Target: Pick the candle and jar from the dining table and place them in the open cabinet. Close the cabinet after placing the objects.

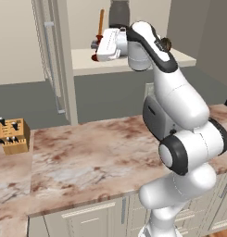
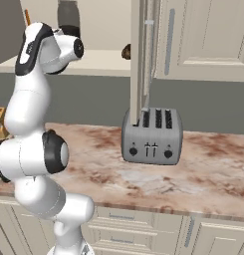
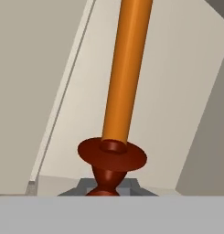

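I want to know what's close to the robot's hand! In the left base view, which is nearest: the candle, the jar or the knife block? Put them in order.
From the gripper:
1. Candle, gripped at the holder, on the cabinet shelf.
2. Jar, just right, further back.
3. Knife block, far down-left on the counter.

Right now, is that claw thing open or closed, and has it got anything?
End effector: closed on the dark red-brown holder of the thin orange taper candle, holding it upright over the pale inner shelf of the cream wall cabinet.

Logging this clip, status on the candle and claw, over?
Claw shut on the candle, up at the cabinet shelf. Jar already on that shelf behind it. Cabinet door open, nothing in the way.
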